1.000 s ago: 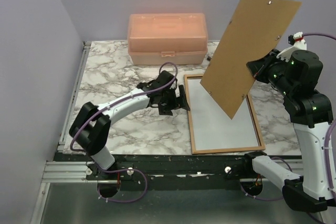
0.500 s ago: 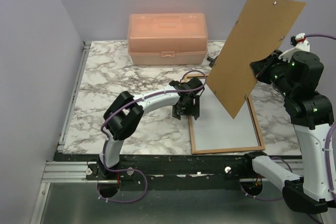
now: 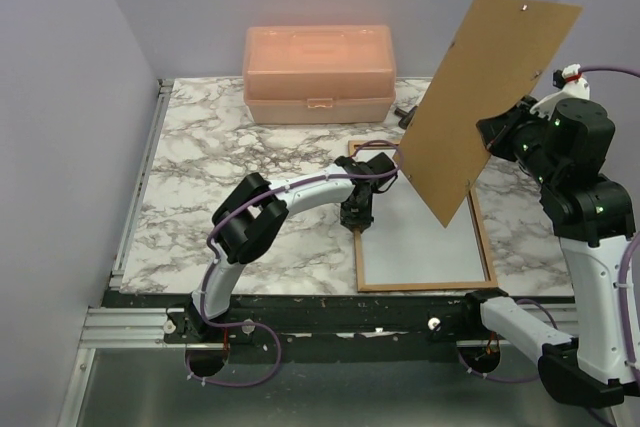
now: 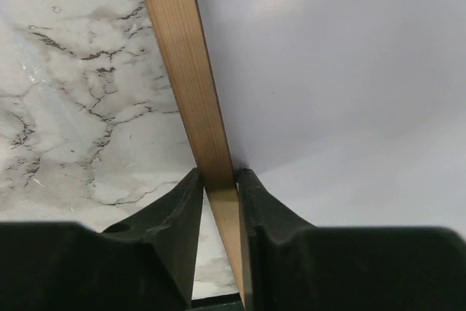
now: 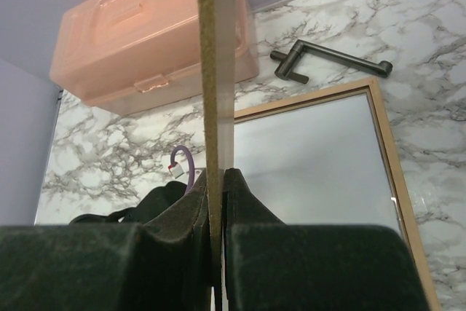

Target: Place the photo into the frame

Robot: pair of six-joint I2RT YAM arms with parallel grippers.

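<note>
L hand [image 4: 218, 180] nips frame [image 4: 178, 56] rail; R hand [image 5: 215, 180] pinches board [image 5: 206, 49].

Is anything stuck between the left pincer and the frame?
No, nothing visible is in the way. The left pincer is pinching the wooden side of the frame. The brown board is not lying on the frame. The right pincer holds it tilted up in the air.
</note>
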